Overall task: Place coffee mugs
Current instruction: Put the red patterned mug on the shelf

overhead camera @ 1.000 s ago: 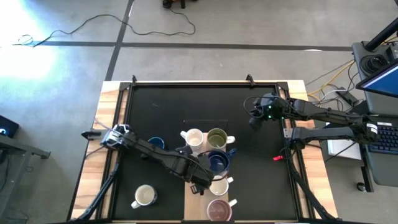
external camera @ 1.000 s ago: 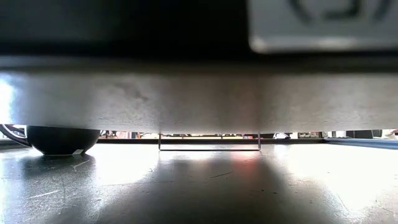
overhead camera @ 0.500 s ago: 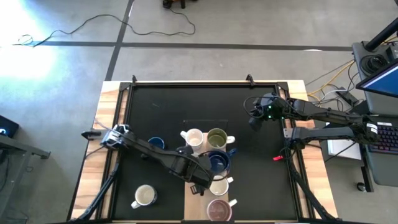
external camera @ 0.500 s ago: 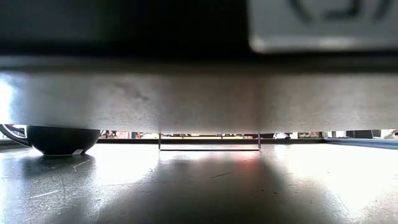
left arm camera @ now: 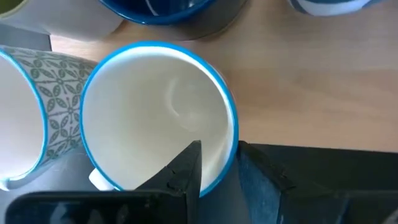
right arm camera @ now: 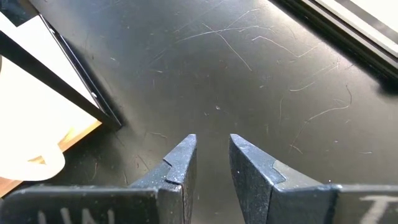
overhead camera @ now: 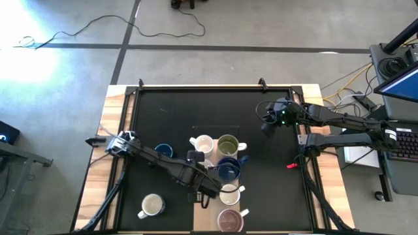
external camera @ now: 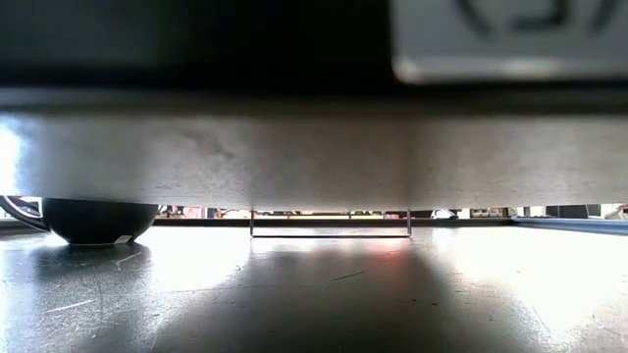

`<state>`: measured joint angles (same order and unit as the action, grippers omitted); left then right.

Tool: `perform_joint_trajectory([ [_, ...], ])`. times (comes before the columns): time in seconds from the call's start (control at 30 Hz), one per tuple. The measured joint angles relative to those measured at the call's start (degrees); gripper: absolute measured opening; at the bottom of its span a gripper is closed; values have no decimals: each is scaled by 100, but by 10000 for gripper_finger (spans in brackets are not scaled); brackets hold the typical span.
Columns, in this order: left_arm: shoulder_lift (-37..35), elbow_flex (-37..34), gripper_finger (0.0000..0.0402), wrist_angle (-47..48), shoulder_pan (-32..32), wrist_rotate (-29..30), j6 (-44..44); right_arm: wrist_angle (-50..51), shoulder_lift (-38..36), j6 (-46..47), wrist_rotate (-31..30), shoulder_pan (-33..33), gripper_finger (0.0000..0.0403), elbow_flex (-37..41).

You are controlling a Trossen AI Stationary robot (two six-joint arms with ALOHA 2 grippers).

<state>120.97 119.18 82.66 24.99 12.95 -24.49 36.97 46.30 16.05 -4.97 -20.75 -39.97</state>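
My left gripper [overhead camera: 204, 194] reaches over the wooden board [overhead camera: 243, 222] among the mugs. It is slightly open around the edge of a white mug with a blue rim [left arm camera: 155, 112], which stands on the wood. A blue-rimmed patterned mug [left arm camera: 31, 124] stands right beside it. On and near the board are a white mug [overhead camera: 202, 145], an olive one [overhead camera: 227, 144], a dark blue one [overhead camera: 228, 170], a white one [overhead camera: 229, 194] and one with a maroon inside [overhead camera: 228, 219]. My right gripper [overhead camera: 268, 127] hovers over the black mat, slightly open and empty [right arm camera: 212, 146]. My left gripper straddles the blue-rimmed mug's rim [left arm camera: 225, 163] without gripping it, one finger [left arm camera: 186, 168] inside the mug and one [left arm camera: 261, 174] outside. The fingers come from above, pointing down. The mug stands upright on the wooden board. In the high view the gripper's body hides the fingertips.
A dark blue mug [overhead camera: 163, 151] and a cream mug [overhead camera: 151, 205] stand apart on the mat's left half. The mat's far half and right side are free. The low view is mostly blocked by a pale slab [external camera: 314, 157] close to the lens.
My left gripper has shifted a little toward the table's left edge, and more of the dark blue mug by the board now shows. The other mugs in view have stayed in place.
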Motion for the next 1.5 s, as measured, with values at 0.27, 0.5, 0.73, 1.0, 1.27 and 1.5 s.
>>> perform_joint_trajectory([
  [0.27,0,-186,68,-21,0,-2,171,0,0,-1,0,-1,84,0],
  [0.5,0,-195,14,-206,-15,-142,-165,0,0,-1,0,0,84,0],
  [0.73,0,-195,15,-406,-24,-170,-281,0,0,-1,0,-2,84,0],
  [1.0,0,-195,14,-492,-126,-301,-192,0,0,0,0,0,84,0],
  [1.27,0,-195,15,-644,-236,-352,-105,0,0,-2,0,0,84,0],
  [1.5,0,-195,15,-742,-254,-492,-105,0,0,-2,0,0,84,0],
])
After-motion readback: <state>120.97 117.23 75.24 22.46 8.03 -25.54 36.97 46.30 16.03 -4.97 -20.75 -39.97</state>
